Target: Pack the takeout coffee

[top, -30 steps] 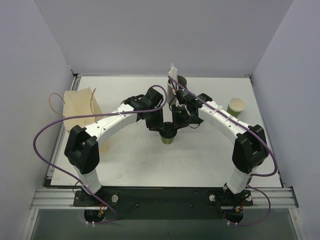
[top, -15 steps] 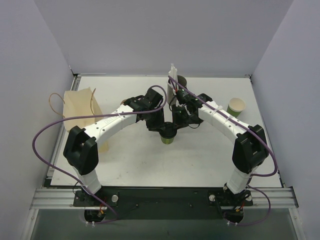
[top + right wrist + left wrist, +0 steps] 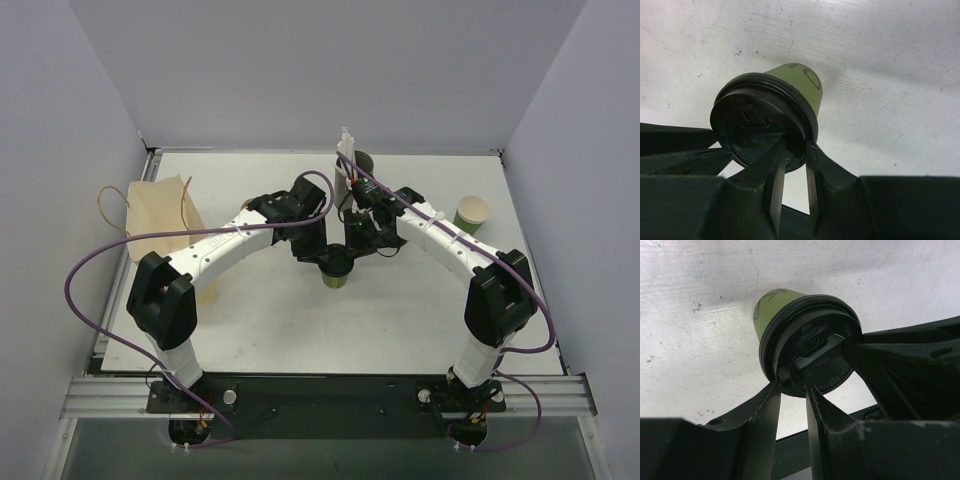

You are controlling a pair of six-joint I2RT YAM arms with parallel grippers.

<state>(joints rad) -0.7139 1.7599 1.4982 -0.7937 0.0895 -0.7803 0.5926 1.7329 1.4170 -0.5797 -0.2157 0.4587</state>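
The takeout coffee [image 3: 335, 279] is a small green cup standing at the middle of the table, with a round black lid [image 3: 336, 262] on it. Both grippers meet over it. In the left wrist view my left gripper [image 3: 791, 390] is part open at the lid's [image 3: 812, 347] near rim, one finger outside the rim and one on the lid's top. The green cup wall [image 3: 771, 305] shows beyond. My right gripper [image 3: 795, 150] is closing on the opposite rim of the lid [image 3: 757, 130] in the same way. In the top view the left gripper [image 3: 320, 256] and right gripper [image 3: 353, 254] hide part of the lid.
A tan paper bag [image 3: 160, 220] with looped handles lies at the table's left edge. A second green cup [image 3: 471, 214], lidless, stands at the right. A grey cup with white straws [image 3: 352, 165] stands at the back centre, just behind the right arm.
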